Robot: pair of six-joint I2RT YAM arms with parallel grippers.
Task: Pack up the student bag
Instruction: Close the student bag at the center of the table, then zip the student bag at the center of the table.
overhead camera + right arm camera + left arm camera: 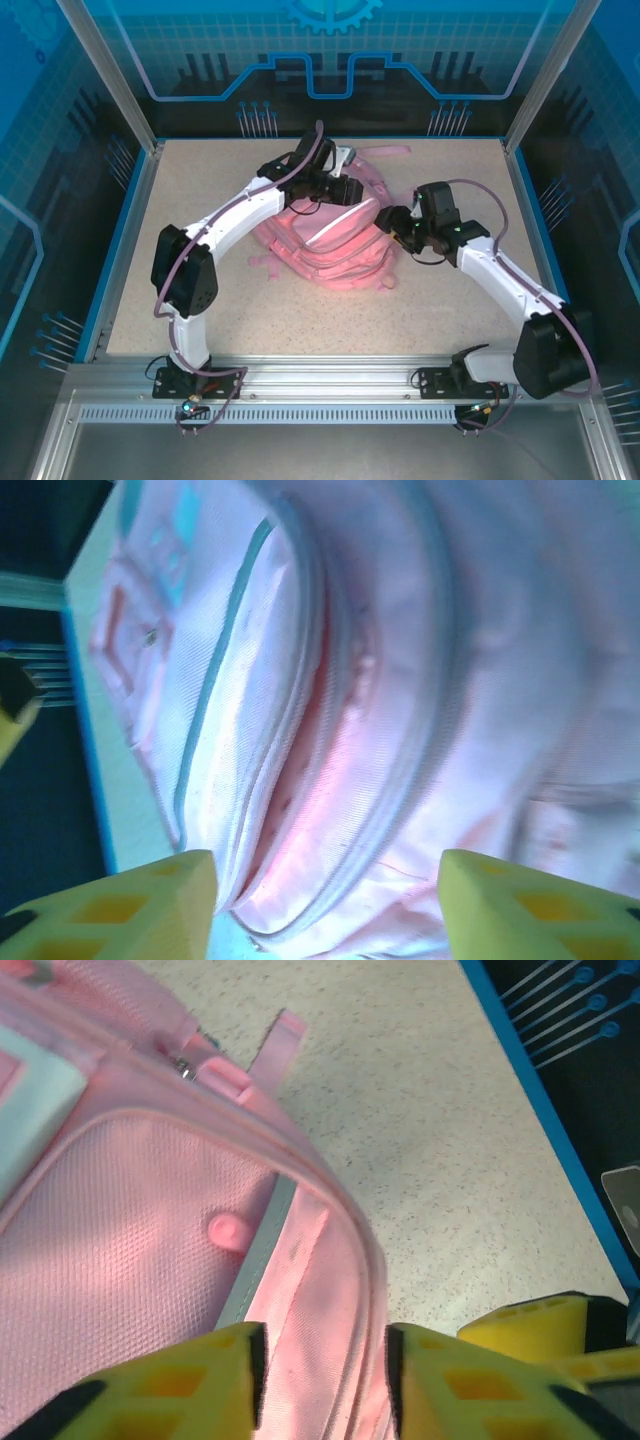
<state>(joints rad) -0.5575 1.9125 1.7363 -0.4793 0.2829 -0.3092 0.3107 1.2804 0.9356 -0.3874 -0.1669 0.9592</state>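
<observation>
The student bag (330,245), a soft pink backpack with pale zip trim, lies flat in the middle of the table, with straps trailing toward the back. My left gripper (352,190) hovers at the bag's far edge. In the left wrist view its yellow fingers (200,1380) stand apart, and a fold of the bag (130,1230) runs loosely between them at my left gripper (325,1380). My right gripper (385,222) is at the bag's right side. In the right wrist view my right gripper (325,900) is wide open over the bag's (400,680) zipped seams, with nothing pinched.
The speckled beige table (440,310) is bordered by a blue rim (127,210) and dark panels on three sides. An aluminium rail (320,375) runs along the near edge by the arm bases. Bare table surface lies on every side of the bag.
</observation>
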